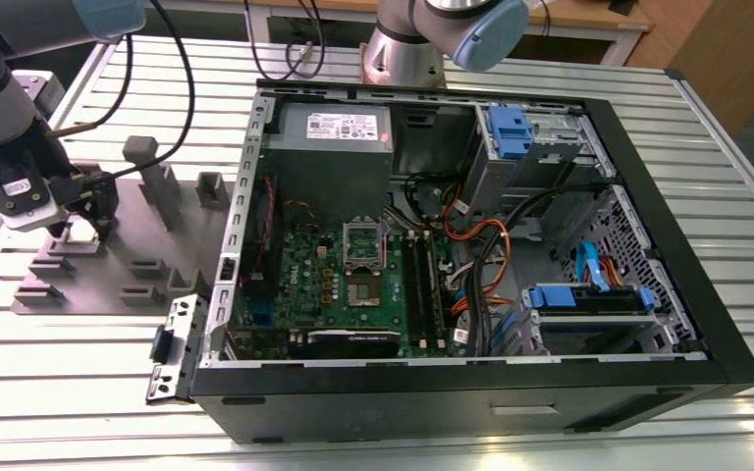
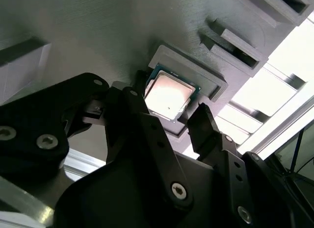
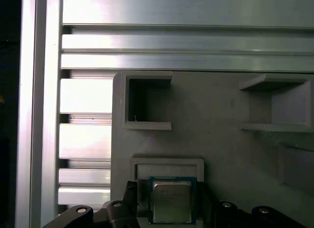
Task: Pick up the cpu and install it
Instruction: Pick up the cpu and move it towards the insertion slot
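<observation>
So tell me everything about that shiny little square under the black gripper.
The cpu is a small flat square chip: a silvery metal cap, glaring in the light, with a thin dark greenish rim. It lies level, cap up, in a shallow square pocket of the grey holder block on the slatted metal table. The black gripper sits low over it; whether it touches the chip cannot be told.
</observation>
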{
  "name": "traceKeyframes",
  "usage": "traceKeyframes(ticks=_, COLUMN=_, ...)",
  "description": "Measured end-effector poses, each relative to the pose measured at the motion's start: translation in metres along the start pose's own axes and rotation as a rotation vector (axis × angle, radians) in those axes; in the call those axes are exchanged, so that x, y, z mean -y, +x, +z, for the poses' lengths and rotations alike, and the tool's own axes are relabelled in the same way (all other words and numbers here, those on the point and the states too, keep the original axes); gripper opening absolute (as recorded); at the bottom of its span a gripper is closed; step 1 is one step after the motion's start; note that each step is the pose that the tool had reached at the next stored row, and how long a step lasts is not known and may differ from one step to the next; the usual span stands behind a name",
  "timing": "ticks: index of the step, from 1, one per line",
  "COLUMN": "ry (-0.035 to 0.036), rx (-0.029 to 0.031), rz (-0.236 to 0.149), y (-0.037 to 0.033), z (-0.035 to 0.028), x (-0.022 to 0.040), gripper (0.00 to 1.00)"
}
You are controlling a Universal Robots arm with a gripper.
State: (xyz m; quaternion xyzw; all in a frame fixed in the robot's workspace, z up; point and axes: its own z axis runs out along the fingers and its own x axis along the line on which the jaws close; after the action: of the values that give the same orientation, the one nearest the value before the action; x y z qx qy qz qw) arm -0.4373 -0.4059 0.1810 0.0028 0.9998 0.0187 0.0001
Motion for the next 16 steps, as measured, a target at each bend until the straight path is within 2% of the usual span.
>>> traceKeyframes(ticks=8, ry=0.0, rx=0.0001, rz=0.0, y=0.0, z=-0.0013, x=0.0, gripper=0.61)
traceKeyframes(ticks=9, ry=0.0001, rx=-0.0001, rz=0.0, y=0.0001, z=-0.0017, x=0.0, gripper=0.59)
traceKeyframes(ticks=10, ry=0.0001, rx=-0.0001, rz=0.0, y=0.0001, z=-0.0017, x=0.0, gripper=0.53)
traceKeyframes(ticks=11, ry=0.0, rx=0.0, rz=0.0, y=0.0, z=-0.0017, x=0.0, gripper=0.53)
traceKeyframes(ticks=12, ry=0.0, rx=0.0, rz=0.0, y=0.0, z=-0.0017, x=0.0, gripper=0.47)
traceKeyframes(ticks=16, ry=-0.0001, rx=0.0, rz=0.0, y=0.0, z=-0.0018, x=-0.0001, gripper=0.47)
